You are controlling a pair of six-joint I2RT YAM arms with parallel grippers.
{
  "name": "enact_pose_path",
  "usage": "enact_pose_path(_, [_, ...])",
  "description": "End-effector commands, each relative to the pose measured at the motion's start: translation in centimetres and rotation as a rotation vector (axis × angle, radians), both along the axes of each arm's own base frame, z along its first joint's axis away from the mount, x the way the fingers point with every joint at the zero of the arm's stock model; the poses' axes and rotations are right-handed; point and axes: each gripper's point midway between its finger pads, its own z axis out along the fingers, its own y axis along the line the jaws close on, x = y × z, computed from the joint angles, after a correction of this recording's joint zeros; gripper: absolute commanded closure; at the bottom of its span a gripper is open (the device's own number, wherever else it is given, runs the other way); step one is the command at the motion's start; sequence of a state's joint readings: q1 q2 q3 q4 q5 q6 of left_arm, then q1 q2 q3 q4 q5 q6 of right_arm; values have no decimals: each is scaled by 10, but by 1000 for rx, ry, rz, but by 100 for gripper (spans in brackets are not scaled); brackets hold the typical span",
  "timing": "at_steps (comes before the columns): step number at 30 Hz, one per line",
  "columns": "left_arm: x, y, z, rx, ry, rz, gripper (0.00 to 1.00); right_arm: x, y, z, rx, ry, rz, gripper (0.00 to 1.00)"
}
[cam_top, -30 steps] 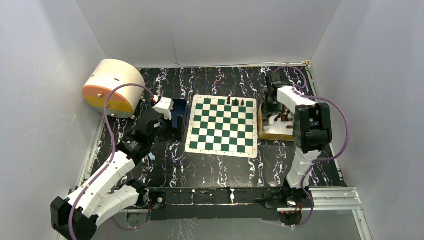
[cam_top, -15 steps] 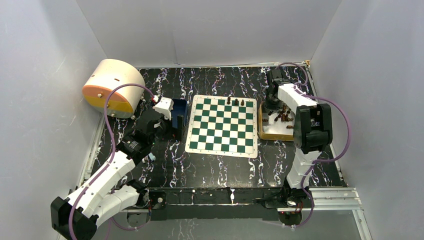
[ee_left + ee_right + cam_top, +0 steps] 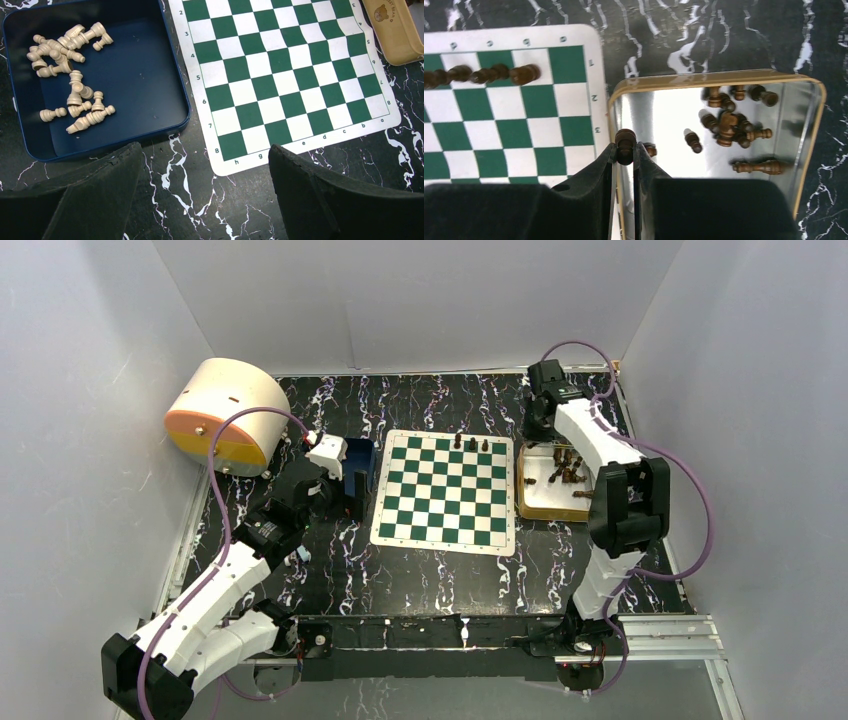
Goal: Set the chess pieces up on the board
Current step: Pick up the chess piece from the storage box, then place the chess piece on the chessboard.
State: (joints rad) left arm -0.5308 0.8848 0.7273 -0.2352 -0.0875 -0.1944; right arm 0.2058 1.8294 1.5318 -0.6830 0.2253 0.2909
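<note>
A dark piece [image 3: 626, 136] is clenched in the right gripper [image 3: 624, 152] over the gold tray's [image 3: 704, 76] rim, just beside the board [image 3: 499, 130]. Only a few pieces [image 3: 524, 74] are set on one edge row; the rest are left unplaced. The left gripper [image 3: 202, 150] is held wide open.

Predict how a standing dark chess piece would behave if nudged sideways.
Probably tips easily: the pieces on the board look tall and slim. Once down, its round body would likely roll; several lie scattered in the tray.
</note>
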Motion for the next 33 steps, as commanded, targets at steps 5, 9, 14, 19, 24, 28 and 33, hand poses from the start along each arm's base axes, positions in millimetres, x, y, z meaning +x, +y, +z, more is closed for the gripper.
enact_pose_path(5, [1,0,5,-11,-18,0,6,8,60,18,54,-65,93,82])
enact_pose_path(9, [2,0,5,-12,-19,0,6,7,88,5,38,-53,138,81])
enact_pose_path(14, [1,1,5,-12,-20,1,6,11,116,-10,15,-40,174,80])
enact_pose_path(19, [1,1,6,-12,-23,2,6,13,141,-23,8,-23,208,79])
enact_pose_path(24, [1,1,7,-14,-26,2,6,15,159,-34,-11,-14,231,78])
enact_pose_path(28, [1,1,8,-15,-29,2,6,17,168,-42,-21,-9,239,78])
enact_pose_path(33, [1,2,8,-15,-30,4,6,24,174,-47,-29,-10,240,78])
